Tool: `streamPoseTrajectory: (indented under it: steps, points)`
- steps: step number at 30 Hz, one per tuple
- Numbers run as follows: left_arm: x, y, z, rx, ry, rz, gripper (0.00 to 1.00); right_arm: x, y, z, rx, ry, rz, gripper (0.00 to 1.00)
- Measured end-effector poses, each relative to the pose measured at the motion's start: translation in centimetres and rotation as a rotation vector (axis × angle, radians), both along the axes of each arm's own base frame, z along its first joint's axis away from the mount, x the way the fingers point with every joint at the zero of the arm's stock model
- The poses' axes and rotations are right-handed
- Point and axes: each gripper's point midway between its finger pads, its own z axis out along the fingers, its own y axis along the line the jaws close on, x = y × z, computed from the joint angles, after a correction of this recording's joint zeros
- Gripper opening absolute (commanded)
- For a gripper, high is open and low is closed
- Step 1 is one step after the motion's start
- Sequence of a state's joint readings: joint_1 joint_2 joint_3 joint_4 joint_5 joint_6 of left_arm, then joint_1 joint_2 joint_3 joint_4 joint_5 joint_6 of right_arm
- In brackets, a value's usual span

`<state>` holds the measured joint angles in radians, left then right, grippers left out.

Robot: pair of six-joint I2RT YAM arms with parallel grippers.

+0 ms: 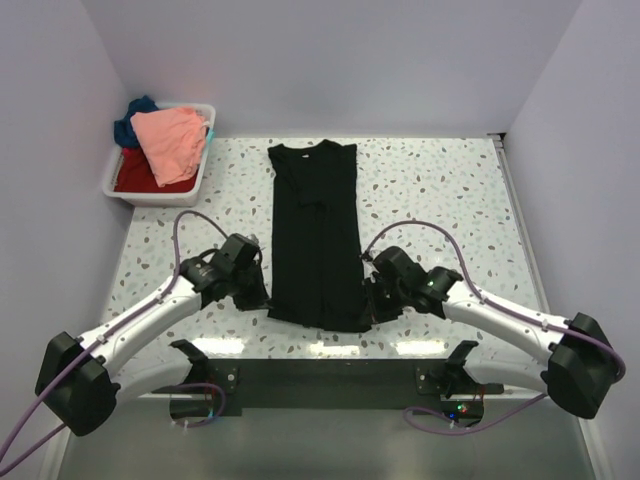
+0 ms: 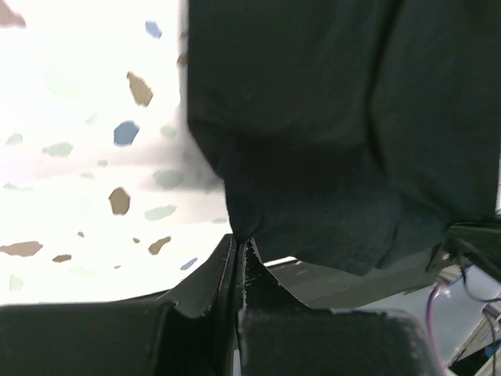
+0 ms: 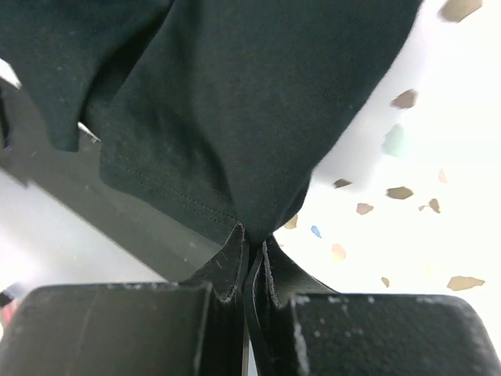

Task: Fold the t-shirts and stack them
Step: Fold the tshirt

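Note:
A black t-shirt (image 1: 316, 230) lies as a long narrow strip down the middle of the table, its sides folded in and its collar at the far end. My left gripper (image 1: 264, 297) is shut on the shirt's near left hem corner (image 2: 239, 227). My right gripper (image 1: 368, 300) is shut on the near right hem corner (image 3: 254, 223). In both wrist views the black cloth bunches up from between the closed fingers. A salmon-pink t-shirt (image 1: 172, 142), a red t-shirt (image 1: 135, 174) and a dark blue t-shirt (image 1: 133, 115) sit piled in the bin.
A white plastic bin (image 1: 198, 172) stands at the far left corner of the speckled table (image 1: 440, 190). White walls enclose the table on three sides. A black strip (image 1: 320, 375) runs along the near edge between the arm bases.

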<state>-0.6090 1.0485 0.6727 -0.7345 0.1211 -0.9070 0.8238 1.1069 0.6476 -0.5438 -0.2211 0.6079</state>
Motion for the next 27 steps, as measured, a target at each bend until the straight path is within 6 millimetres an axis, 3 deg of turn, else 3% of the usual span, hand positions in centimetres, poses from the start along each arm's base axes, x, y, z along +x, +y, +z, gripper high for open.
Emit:
streamPoseTrajectory:
  steps: [6,12,18,23,27]
  points:
    - [3.0,-0.9,2.3,-0.007,-0.080,0.047,0.00,2.3,0.1,1.1,-0.073,-0.051,-0.037,0.00]
    - [5.9,-1.7,3.0,0.025,-0.129,0.081,0.00,7.1,1.0,3.7,-0.116,-0.172,-0.090,0.00]
    - [9.7,-2.3,3.9,0.087,-0.183,0.115,0.00,13.1,0.3,5.2,-0.168,-0.257,-0.175,0.00]
    - [13.4,-2.8,4.6,0.138,-0.247,0.141,0.00,16.5,0.1,5.2,-0.194,-0.288,-0.199,0.00]
    - [16.6,-1.9,4.4,0.205,-0.280,0.170,0.00,19.3,0.3,4.3,-0.206,-0.300,-0.207,0.00]
